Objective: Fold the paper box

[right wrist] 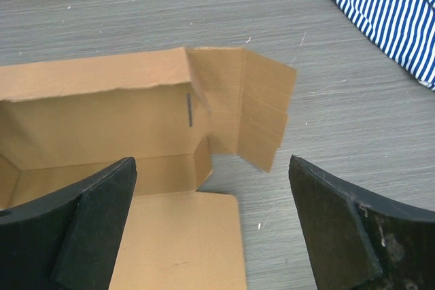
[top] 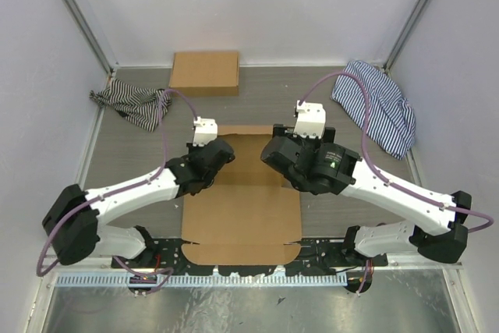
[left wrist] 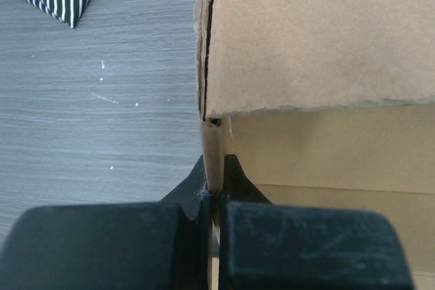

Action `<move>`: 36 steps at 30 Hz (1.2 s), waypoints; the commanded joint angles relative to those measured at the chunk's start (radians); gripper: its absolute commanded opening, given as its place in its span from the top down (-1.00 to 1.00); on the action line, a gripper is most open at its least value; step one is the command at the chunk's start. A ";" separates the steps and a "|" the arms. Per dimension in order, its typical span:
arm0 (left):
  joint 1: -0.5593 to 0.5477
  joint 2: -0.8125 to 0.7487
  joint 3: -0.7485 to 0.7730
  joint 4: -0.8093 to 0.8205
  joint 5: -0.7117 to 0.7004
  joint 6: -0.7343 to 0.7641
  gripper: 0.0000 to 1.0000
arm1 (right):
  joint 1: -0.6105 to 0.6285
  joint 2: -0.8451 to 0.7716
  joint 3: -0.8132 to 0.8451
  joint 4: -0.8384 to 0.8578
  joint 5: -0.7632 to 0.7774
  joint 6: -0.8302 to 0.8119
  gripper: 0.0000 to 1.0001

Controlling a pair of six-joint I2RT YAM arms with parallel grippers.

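left hand (left wrist: pixel 216 176) pinches paper box (left wrist: pixel 319 45) wall; right hand (right wrist: pixel 211 168) spread wide

My table (top: pixel 327 99) is a grey wood-grain top, and 4 things lie on it. The paper box (top: pixel 242 220) sits in the middle toward the near edge, with its near panel flat on the surface and its far end folded up into walls. A second cardboard box (top: pixel 205 72) rests closed at the far edge. A black-and-white striped cloth (top: pixel 132 105) lies crumpled just left of that box. A blue-and-white striped cloth (top: pixel 378 111) lies at the far right, well apart from both boxes.
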 commanded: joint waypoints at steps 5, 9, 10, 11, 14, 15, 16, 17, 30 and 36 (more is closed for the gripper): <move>-0.014 -0.307 -0.240 0.169 -0.082 0.043 1.00 | -0.169 -0.093 -0.054 0.334 -0.134 -0.326 -0.27; -0.014 -0.413 -0.295 0.172 -0.100 0.037 1.00 | -0.392 -0.140 -0.045 0.455 -0.326 -0.439 0.46; -0.014 -0.434 -0.300 0.161 -0.102 0.031 1.00 | -0.443 -0.140 -0.041 0.474 -0.351 -0.464 0.48; -0.014 -0.453 -0.305 0.153 -0.100 0.025 1.00 | -0.484 -0.136 -0.043 0.489 -0.362 -0.475 0.48; -0.014 -0.499 -0.315 0.129 -0.098 0.004 1.00 | -0.665 -0.075 -0.086 0.548 -0.488 -0.551 0.59; -0.015 -0.512 -0.320 0.125 -0.101 0.000 1.00 | -0.720 -0.062 -0.113 0.583 -0.568 -0.582 0.60; -0.014 -0.522 -0.320 0.112 -0.106 -0.009 1.00 | -0.765 -0.057 -0.156 0.627 -0.661 -0.608 0.60; -0.014 -0.532 -0.322 0.106 -0.110 -0.017 1.00 | -0.800 -0.061 -0.214 0.666 -0.734 -0.621 0.60; -0.014 -0.481 -0.197 0.070 -0.030 0.016 1.00 | -0.992 -0.100 -0.513 0.932 -1.322 -0.654 0.59; -0.015 -0.467 -0.216 0.107 -0.005 0.017 1.00 | -0.992 -0.077 -0.564 1.026 -1.459 -0.666 0.56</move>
